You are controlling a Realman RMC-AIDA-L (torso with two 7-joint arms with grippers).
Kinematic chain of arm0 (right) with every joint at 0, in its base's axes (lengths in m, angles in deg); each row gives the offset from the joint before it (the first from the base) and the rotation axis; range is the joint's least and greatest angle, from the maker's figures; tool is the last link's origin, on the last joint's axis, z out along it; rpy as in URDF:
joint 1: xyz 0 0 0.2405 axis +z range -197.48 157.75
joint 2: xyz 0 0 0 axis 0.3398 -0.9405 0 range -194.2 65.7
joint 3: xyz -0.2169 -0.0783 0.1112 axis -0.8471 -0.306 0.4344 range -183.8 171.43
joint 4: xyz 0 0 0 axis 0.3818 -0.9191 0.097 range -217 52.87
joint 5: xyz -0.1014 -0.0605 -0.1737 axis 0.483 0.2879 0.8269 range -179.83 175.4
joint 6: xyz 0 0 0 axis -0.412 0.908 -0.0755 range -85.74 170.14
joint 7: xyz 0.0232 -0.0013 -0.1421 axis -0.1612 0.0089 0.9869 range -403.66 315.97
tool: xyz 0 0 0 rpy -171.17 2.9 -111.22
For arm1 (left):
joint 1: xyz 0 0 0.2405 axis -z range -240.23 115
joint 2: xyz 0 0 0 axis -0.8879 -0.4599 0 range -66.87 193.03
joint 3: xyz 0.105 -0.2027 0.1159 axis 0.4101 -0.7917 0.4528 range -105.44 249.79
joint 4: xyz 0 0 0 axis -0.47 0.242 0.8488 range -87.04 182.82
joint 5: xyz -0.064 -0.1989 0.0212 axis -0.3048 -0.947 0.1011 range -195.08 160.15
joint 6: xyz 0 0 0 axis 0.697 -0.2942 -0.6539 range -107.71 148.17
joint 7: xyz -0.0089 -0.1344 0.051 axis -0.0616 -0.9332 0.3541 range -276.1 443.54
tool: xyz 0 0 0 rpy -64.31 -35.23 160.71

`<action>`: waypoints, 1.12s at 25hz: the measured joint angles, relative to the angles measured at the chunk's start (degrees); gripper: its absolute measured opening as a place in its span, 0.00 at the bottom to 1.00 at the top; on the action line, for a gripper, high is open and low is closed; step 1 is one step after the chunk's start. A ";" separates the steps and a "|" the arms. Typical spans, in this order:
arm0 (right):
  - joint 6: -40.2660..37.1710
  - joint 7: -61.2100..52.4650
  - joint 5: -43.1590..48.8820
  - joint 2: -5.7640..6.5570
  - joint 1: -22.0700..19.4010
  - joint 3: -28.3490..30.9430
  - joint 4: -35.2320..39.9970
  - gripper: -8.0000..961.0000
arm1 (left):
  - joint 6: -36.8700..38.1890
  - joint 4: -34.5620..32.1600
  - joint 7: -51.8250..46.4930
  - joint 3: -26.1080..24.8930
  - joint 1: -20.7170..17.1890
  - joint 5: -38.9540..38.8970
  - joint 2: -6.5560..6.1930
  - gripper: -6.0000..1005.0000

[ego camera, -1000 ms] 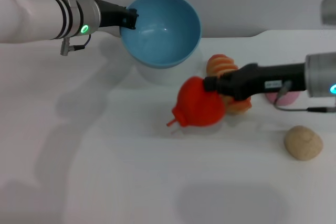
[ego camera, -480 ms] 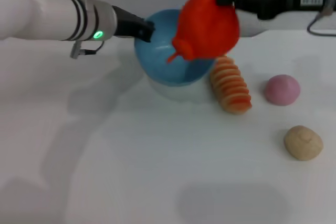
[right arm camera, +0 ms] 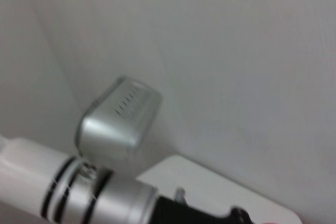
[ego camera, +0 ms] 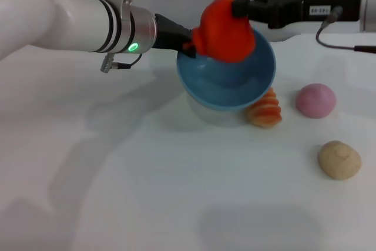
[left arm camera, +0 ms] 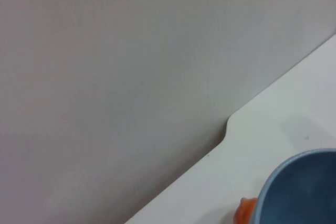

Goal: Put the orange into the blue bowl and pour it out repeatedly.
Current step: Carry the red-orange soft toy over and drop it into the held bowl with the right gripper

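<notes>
the right claw [ego camera: 237, 9] grips the soft, light orange [ego camera: 224, 29] at its 1 o'clock side above the blue bowl [ego camera: 229, 77], whose 9 o'clock rim the left claw [ego camera: 187, 43] clamps.

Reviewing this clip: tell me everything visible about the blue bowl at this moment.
The blue bowl is light blue, smooth, deep and round, plastic by its look. The left gripper holds it by the rim, lifted off the white table and tilted so its opening faces the camera. The orange, held by the right gripper, is above its upper rim, not yet inside. The bowl hides part of the striped roll behind it.
</notes>
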 joint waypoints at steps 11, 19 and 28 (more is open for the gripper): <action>3.50 -1.03 5.14 0.06 1.61 -0.55 -5.02 0.06 | -1.50 0.55 0.04 -0.07 -0.12 -0.22 0.00 0.00; 4.27 -1.14 5.41 0.06 1.75 -0.19 -4.57 0.30 | -2.12 0.86 0.16 -0.07 -0.10 -0.22 -0.06 0.00; 5.16 -0.64 5.46 0.17 2.06 -0.43 -3.70 0.54 | -2.68 1.44 0.12 -0.06 0.42 -0.01 -0.04 0.00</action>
